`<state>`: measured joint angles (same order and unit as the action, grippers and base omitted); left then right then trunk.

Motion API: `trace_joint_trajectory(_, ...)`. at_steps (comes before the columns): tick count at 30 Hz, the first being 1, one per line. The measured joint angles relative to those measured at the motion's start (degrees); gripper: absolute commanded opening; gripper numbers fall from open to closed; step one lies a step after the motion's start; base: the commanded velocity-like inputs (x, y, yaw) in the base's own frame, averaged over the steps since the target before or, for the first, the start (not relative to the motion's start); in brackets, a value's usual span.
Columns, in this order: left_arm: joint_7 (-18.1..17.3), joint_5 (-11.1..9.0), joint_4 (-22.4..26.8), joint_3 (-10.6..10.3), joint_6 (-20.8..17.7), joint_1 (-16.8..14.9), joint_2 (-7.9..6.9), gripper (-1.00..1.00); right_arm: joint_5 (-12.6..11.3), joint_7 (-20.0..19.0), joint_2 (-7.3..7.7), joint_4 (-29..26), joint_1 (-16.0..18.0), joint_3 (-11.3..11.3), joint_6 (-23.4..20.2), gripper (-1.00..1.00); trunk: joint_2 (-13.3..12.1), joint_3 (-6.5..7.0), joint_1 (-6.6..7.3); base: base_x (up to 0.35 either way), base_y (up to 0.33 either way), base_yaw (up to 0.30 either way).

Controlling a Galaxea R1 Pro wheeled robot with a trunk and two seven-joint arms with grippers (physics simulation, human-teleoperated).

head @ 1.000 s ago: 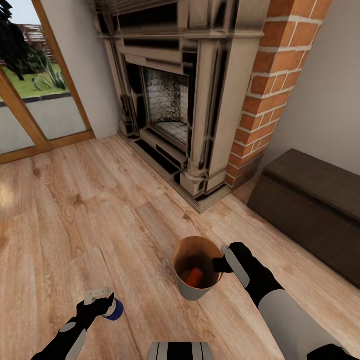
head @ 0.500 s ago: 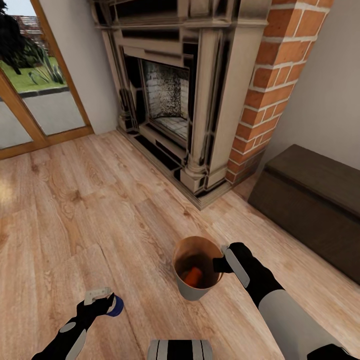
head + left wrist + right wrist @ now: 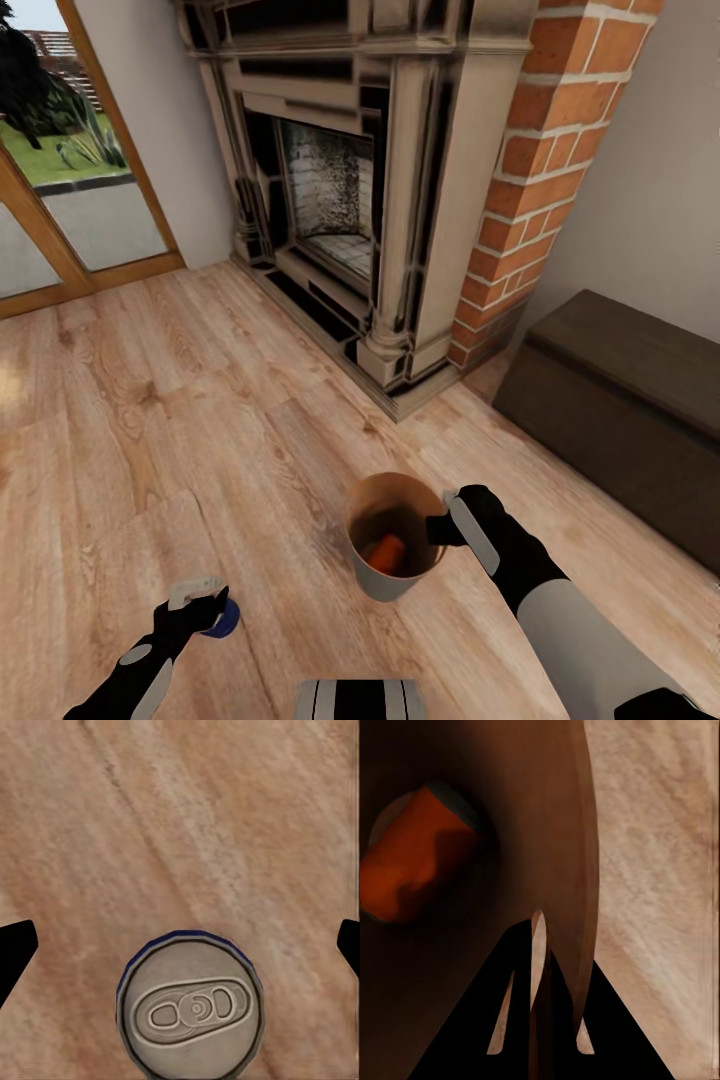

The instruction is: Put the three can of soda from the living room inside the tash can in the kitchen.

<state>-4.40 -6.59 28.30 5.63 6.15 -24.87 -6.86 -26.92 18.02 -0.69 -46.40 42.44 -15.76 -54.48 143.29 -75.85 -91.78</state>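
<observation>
Wood plank floor (image 3: 150, 420) is taking up most of the head view, with the brick fireplace (image 3: 400, 200) and glass doors (image 3: 60, 180) of the living room behind and a dark low cabinet (image 3: 620, 400) at the right. The right gripper (image 3: 440, 528) is holding the tash can (image 3: 392, 580) by its rim, above the floor, with an orange can (image 3: 385, 550) lying inside it. The left gripper (image 3: 200, 600) is open over the blue can (image 3: 222, 620), which is standing on the floor at the left. Compared with a second ago the whole view is sitting almost unchanged, fireplace in about the same place; both arms and the tash can are keeping the same places in the view.

Left wrist view: blue can's silver top (image 3: 191, 1009) is sitting between the two dark fingers (image 3: 15, 952), over floor (image 3: 187, 817); the tips are wide apart at the edges, and they are not pressing the can.

Right wrist view: fingers (image 3: 521, 1020) are closed together on the bucket's rim (image 3: 585, 870), one inside, one outside; orange can (image 3: 416, 866) is resting deep in the copper interior.
</observation>
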Motion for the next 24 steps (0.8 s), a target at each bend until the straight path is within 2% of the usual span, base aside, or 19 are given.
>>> trace_joint_trajectory(2, 0.0, 0.0, 0.0, 0.0, 0.0, 0.0, 0.00, 1.00, 0.9, 0.0, 0.04, 0.0, 0.0, 0.0, -0.2, -1.00, 0.0, 0.00, 0.00, 0.037, -0.071, 0.000)
trace_joint_trajectory(6, 0.0, 0.0, 0.0, 0.0, 0.0, 0.0, 0.00, 1.00, -0.4, 0.0, 0.05, -0.2, 0.0, 0.0, 0.1, -1.00, 0.0, 0.00, 0.00, 0.018, -0.035, 0.000)
trace_joint_trajectory(8, 0.0, 0.0, 0.0, 0.0, 0.0, 0.0, 0.00, 1.00, 0.0, 0.1, 0.07, -0.8, 0.0, 0.0, 0.0, -1.00, 0.0, 0.00, 0.00, 0.008, -0.015, 0.000)
trace_joint_trajectory(12, 0.0, 0.0, 0.0, 0.0, 0.0, 0.0, 0.00, 1.00, 0.7, 0.1, 0.15, -5.3, 0.0, -0.1, -1.3, -1.00, 0.0, 0.00, 0.00, 0.004, -0.007, 0.000)
trace_joint_trajectory(16, 0.0, 0.0, 0.0, 0.0, 0.0, 0.0, 0.00, 1.00, -0.5, 0.1, 0.19, -9.3, 0.0, 0.0, -2.7, -1.00, 0.0, 0.00, 0.00, 0.001, -0.001, 0.000)
trace_joint_trajectory(20, 0.0, 0.0, 0.0, 0.0, 0.0, 0.0, 0.00, 1.00, 0.5, 0.1, 0.18, -10.2, 0.0, 0.0, -3.3, -1.00, 0.0, 0.00, 0.00, 0.000, 0.000, 0.000)
trace_joint_trajectory(24, 0.0, 0.0, 0.0, 0.0, 0.0, 0.0, 0.00, 1.00, 0.0, 0.1, 0.17, -10.4, 0.0, 0.0, -3.3, -1.00, 0.0, 0.00, 0.00, 0.000, 0.000, 0.000)
